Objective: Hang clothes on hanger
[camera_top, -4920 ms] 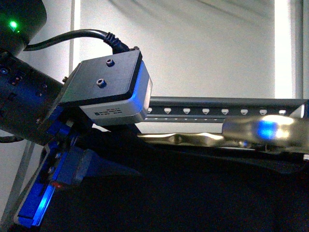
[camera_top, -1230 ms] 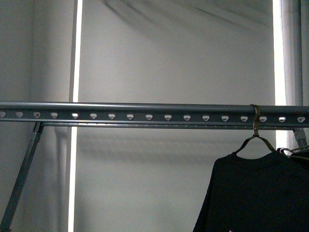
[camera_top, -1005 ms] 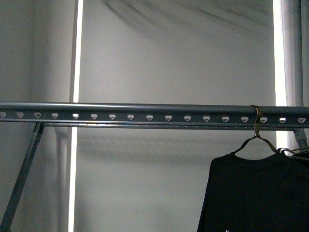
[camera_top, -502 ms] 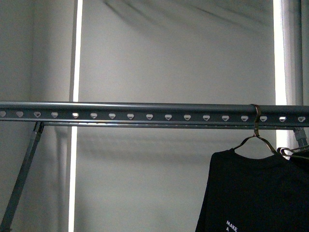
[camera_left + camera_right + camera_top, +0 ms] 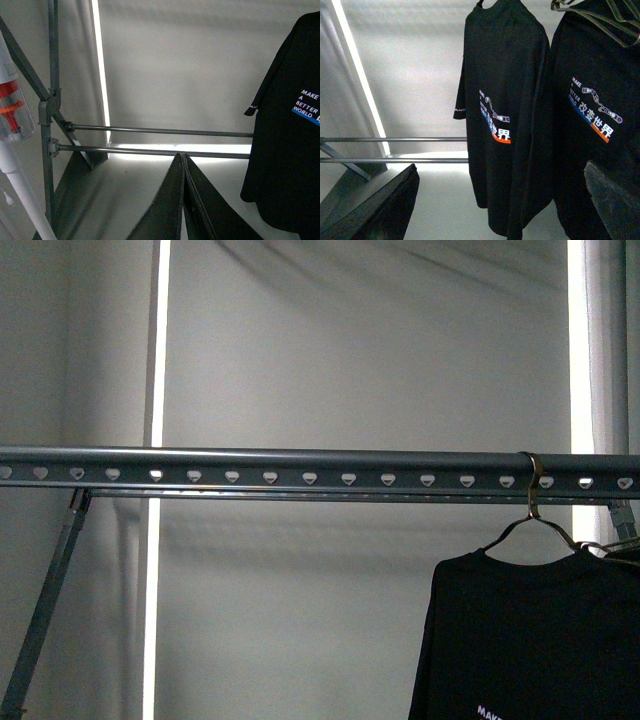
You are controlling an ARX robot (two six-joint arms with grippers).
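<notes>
The black T-shirt (image 5: 530,640) with white lettering hangs by a thin metal hanger hook (image 5: 531,490) from the grey rack rail (image 5: 300,468) with heart-shaped holes, near its right end. No gripper shows in the front view. My left gripper (image 5: 182,159) is shut and empty, low and to the left of the T-shirt (image 5: 290,150), apart from it. My right gripper (image 5: 501,169) is open and empty, with the T-shirt (image 5: 510,100) hanging free between and beyond its fingers (image 5: 380,210).
A second black printed T-shirt (image 5: 600,110) hangs on its own hanger right beside the first. The rack's slanted leg (image 5: 45,610) and two lower cross bars (image 5: 160,132) stand near a white and red appliance (image 5: 12,110). A pale wall is behind.
Earlier the left arm and the hanger filled the front view at the rail. Now both arms are out of that view and the T-shirt hangs from the rail, swaying slightly.
</notes>
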